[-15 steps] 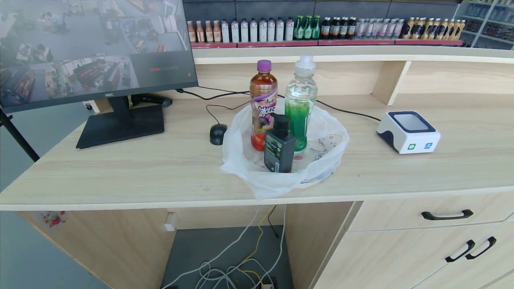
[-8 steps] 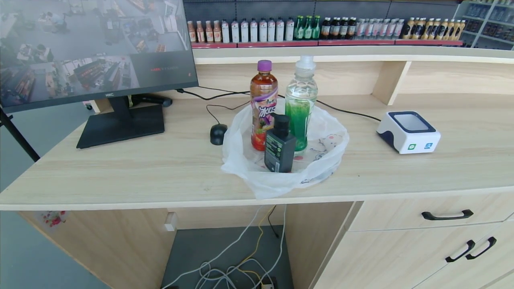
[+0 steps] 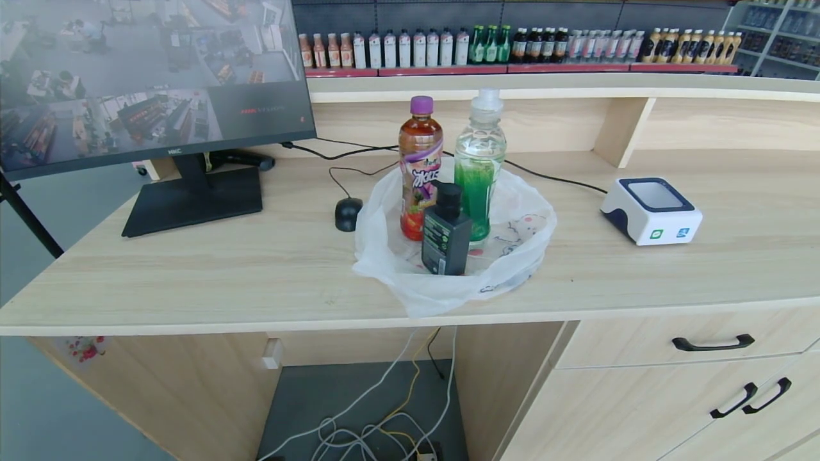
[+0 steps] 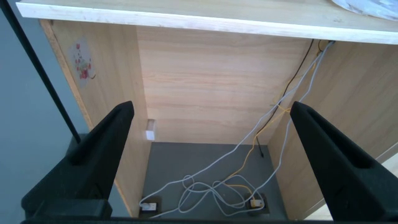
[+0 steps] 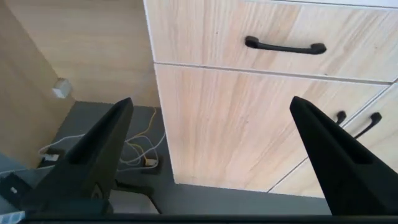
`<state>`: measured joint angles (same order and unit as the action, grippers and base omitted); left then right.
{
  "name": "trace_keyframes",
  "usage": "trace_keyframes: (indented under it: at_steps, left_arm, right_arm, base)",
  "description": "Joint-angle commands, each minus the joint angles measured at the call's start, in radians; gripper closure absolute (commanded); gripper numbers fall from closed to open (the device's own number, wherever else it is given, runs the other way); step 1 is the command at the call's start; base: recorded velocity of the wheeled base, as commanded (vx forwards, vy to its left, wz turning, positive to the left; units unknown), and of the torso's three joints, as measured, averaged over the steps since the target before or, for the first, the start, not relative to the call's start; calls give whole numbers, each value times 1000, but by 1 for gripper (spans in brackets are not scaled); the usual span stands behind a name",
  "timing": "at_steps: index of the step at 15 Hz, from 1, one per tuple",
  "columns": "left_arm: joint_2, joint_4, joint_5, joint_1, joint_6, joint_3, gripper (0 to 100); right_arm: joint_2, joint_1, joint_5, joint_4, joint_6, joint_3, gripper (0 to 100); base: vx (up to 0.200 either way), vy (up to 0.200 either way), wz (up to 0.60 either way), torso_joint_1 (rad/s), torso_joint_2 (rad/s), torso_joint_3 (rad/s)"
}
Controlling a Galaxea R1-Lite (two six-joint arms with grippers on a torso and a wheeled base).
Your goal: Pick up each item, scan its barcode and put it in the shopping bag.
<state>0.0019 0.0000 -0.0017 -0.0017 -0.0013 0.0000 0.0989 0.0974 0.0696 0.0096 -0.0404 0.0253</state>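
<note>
- On the counter [image 3: 192, 282], the shopping bag [image 3: 391, 262] sits slumped open, apparently for easy loading.
- Green drink bottle [image 3: 479, 173], purple-capped bottle [image 3: 419, 166] and black bottle [image 3: 445, 238] stand upright inside it.
- Barcode scanner [image 3: 650, 214] sits right of the bag, window up.
- Left tool [image 4: 211, 107] and right tool [image 5: 211, 101]: released, empty, above counter height.

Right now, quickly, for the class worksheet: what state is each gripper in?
Left gripper: open, holding nothing.
Right gripper: open, holding nothing.
</note>
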Motion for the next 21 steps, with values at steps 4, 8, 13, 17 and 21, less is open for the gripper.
trace_keyframes:
  at_steps: [4,8,13,17,21]
  left_arm:
    - [0,0,0,0,0,0,0]
    - [0,0,0,0,0,0,0]
    - [0,0,0,0,0,0,0]
    - [0,0,0,0,1,0,0]
    - [0,0,0,0,1,0,0]
  right_arm:
    - [-21,-68,3,3,2,1,0]
    - [-99,-90,-24,-2,27,-2,0]
    - [-99,-90,-22,-13,74,-24,0]
    - [-99,-91,-22,-13,85,-24,0]
    - [-99,-90,-22,-13,85,-24,0]
  base:
    - [0,0,0,0,0,0]
    - [0,0,0,0,0,0]
    - [-80,0,0,2,-1,3]
    - [-50,0,0,5,2,-1]
    - [0,-150,0,8,4,2]
